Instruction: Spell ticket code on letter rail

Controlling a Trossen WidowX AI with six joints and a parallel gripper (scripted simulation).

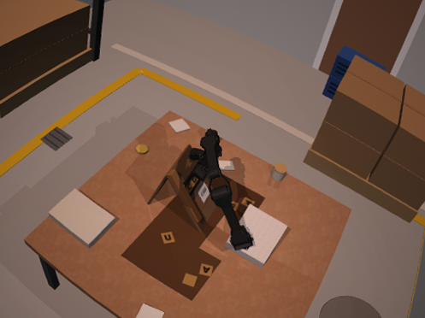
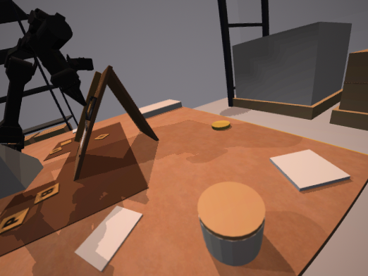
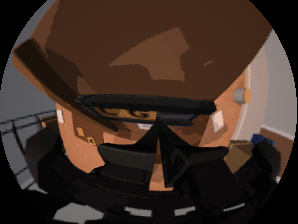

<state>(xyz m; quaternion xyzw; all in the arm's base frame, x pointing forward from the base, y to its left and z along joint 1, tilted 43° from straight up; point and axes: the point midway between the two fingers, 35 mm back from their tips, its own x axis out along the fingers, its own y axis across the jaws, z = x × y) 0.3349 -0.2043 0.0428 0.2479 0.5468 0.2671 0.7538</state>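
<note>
The wooden board (image 1: 185,200) (image 2: 102,85) (image 3: 225,50) stands like an easel, with the dark letter rail (image 3: 150,100) across its face. Tiles reading C (image 3: 112,112) and G (image 3: 140,114) sit side by side in the rail. My gripper (image 3: 158,123) (image 2: 84,104) is shut and empty, its tips at the rail beside the G. The white ticket (image 1: 203,192) is on the board below the rail; its print is too small to read. Loose tiles lie on the dark mat: U (image 1: 168,237), A (image 1: 206,270), a tile with no readable letter (image 1: 189,280), P (image 2: 14,220) and one like B (image 2: 47,193).
A lidded tin (image 1: 279,172) (image 2: 230,225) stands behind the board's right side. A thick white block (image 1: 262,234) lies by the arm's base, another pale block (image 1: 82,218) at the left. White cards (image 1: 179,125) (image 2: 109,237) and a yellow disc (image 1: 142,149) (image 2: 221,124) lie on the counter.
</note>
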